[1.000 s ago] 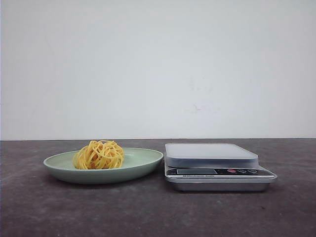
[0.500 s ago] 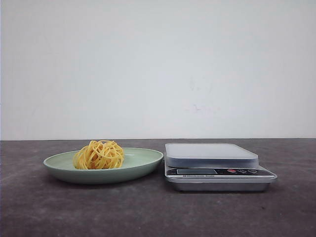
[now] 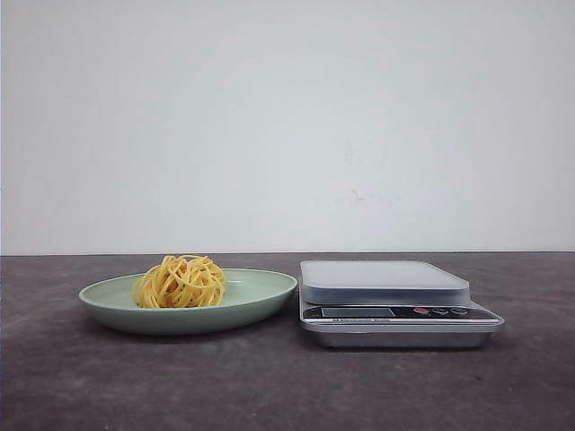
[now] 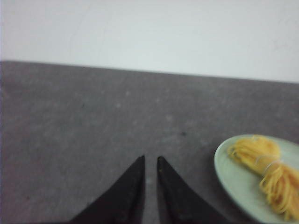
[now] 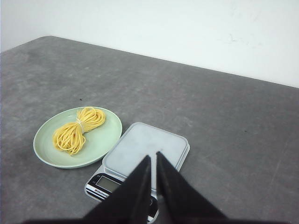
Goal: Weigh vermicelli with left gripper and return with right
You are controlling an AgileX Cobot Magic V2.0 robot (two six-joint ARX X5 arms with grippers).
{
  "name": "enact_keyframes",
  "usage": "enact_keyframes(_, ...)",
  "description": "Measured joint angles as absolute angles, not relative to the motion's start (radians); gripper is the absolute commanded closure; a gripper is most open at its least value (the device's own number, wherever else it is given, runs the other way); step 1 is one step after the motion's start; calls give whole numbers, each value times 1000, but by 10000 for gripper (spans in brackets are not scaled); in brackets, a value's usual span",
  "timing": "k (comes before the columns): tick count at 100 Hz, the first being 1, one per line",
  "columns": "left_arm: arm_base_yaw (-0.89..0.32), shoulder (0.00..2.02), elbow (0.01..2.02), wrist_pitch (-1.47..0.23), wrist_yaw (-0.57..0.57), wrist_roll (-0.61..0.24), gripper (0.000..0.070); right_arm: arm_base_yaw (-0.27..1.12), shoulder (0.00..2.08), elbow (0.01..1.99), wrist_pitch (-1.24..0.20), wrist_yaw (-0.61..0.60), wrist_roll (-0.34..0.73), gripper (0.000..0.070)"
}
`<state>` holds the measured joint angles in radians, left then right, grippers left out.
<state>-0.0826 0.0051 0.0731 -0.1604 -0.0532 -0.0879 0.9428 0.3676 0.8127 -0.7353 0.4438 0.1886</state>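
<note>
The vermicelli (image 3: 180,282) is a round yellow nest lying on a pale green plate (image 3: 260,292), left of the digital scale (image 3: 386,274). Neither gripper shows in the front view. In the left wrist view my left gripper (image 4: 151,159) hovers over bare table with its fingers almost together and nothing between them; the vermicelli (image 4: 264,168) and plate (image 4: 229,172) lie off to one side of it. My right gripper (image 5: 153,155) hangs shut and empty short of the scale (image 5: 145,147), with the vermicelli (image 5: 77,130) on the plate (image 5: 103,139) beyond it.
The dark grey table (image 3: 108,386) runs back to a plain white wall (image 3: 287,126). The scale's display and buttons (image 3: 395,312) face the front. Bare tabletop lies around the plate and the scale.
</note>
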Motion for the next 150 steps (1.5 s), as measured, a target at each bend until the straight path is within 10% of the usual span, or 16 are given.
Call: enact_keyframes(150, -80, 5, 32, -183, 15, -40, 688, 929, 360, 813, -735, 445, 181, 691)
